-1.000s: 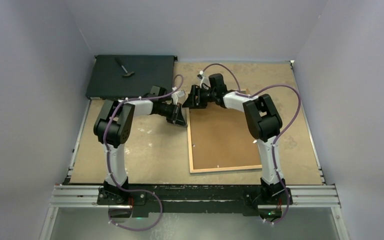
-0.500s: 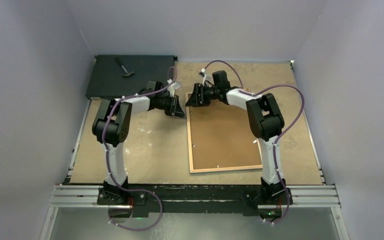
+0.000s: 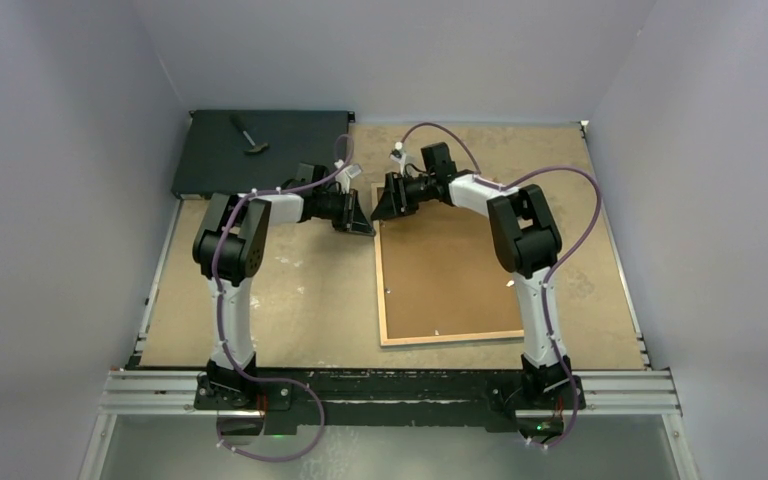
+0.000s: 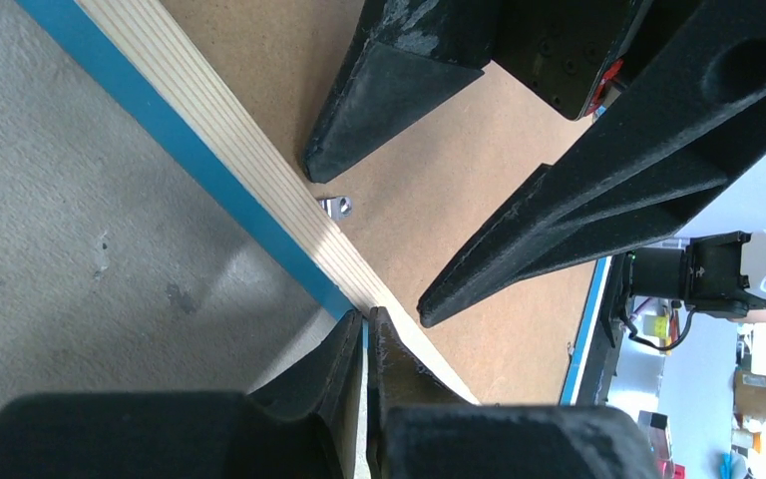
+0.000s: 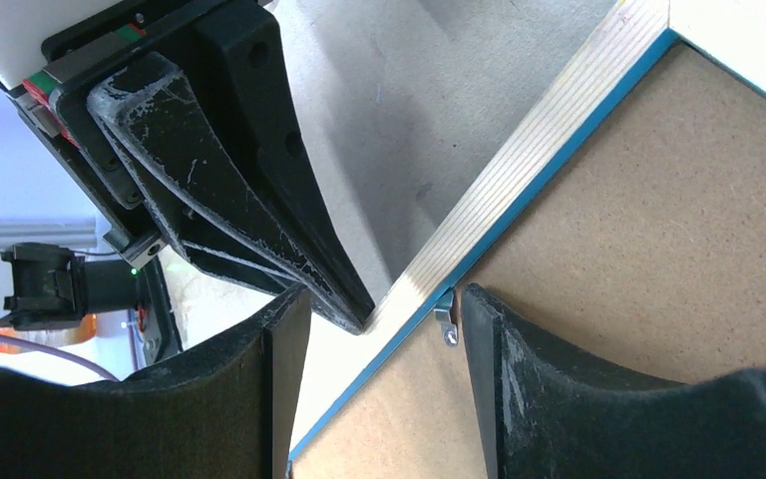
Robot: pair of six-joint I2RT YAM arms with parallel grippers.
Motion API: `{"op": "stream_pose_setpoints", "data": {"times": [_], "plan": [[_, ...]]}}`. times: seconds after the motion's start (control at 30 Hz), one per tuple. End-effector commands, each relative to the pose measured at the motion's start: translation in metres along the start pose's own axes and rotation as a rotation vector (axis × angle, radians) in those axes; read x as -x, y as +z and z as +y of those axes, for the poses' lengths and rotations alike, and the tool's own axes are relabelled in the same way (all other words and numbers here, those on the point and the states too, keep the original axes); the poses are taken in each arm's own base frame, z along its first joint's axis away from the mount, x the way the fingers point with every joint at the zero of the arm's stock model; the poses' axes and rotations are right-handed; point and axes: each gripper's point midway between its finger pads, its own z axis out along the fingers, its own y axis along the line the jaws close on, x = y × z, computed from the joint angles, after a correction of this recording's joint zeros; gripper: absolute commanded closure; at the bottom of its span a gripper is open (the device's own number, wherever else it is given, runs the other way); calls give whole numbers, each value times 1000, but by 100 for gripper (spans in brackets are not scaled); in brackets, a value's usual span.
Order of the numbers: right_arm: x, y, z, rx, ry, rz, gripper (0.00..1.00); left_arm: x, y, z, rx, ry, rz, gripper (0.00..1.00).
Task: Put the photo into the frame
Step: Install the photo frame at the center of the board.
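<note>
The frame (image 3: 380,290) lies face down right of the table's middle, its light-wood back up and blue edge showing, with a brown backing panel (image 3: 450,280) inside it. The photo is hidden. My left gripper (image 3: 365,224) is shut, its tips (image 4: 366,317) resting on the left wooden rail (image 4: 229,170) near the far-left corner. My right gripper (image 3: 380,208) is open and straddles the same rail (image 5: 539,130). One of its fingers (image 5: 519,379) stands on the panel beside a small metal clip (image 5: 446,319), the other outside the frame.
A flat black box (image 3: 290,165) with a small tool (image 3: 250,140) on it sits at the back left. The two grippers almost touch, tip to tip, over the frame's corner. Bare tabletop (image 3: 280,300) lies left of the frame; grey walls close in both sides.
My left gripper has shifted a little toward the back along the frame's left rail. The right gripper has barely moved and stays open. The frame has not moved.
</note>
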Motion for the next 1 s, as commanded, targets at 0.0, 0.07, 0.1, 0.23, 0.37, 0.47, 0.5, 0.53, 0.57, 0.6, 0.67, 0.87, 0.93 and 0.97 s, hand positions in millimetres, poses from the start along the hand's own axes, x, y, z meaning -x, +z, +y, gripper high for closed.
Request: {"op": "stream_pose_setpoints", "data": {"times": [0.0, 0.07, 0.1, 0.23, 0.37, 0.47, 0.5, 0.53, 0.57, 0.6, 0.67, 0.87, 0.93, 0.97], "plan": [[-6, 2, -7, -3, -27, 32, 40, 13, 3, 5, 19, 41, -31, 98], [-11, 2, -5, 4, -25, 41, 41, 12, 3, 7, 26, 42, -28, 99], [-15, 2, -5, 9, -20, 46, 41, 12, 3, 7, 27, 43, -27, 99], [-29, 6, -3, 15, -6, 72, 43, 10, 5, 8, 33, 44, -24, 100], [-40, 10, 5, 25, -8, 91, 44, 8, 6, 8, 34, 50, -21, 100], [-46, 14, 13, 41, -9, 103, 46, 9, 6, 8, 34, 55, -23, 100], [-48, 16, 16, 47, -12, 109, 46, 8, 6, 9, 34, 56, -20, 100], [-51, 18, 19, 51, -16, 116, 46, 8, 6, 9, 34, 57, -19, 100], [-53, 20, 21, 53, -17, 124, 46, 7, 6, 9, 35, 57, -18, 100], [-56, 21, 24, 60, -16, 132, 46, 7, 6, 9, 34, 59, -18, 100], [-61, 24, 27, 67, -15, 147, 47, 7, 6, 9, 32, 62, -18, 100], [-57, 23, 47, 107, -13, 157, 39, 5, 2, 0, 10, 68, -13, 100], [-23, 15, 50, 61, -35, 90, 31, 1, -3, -5, 4, 68, 3, 98], [-3, 6, 49, 25, -34, 38, 27, -3, -5, -9, -5, 67, 15, 97]]}}
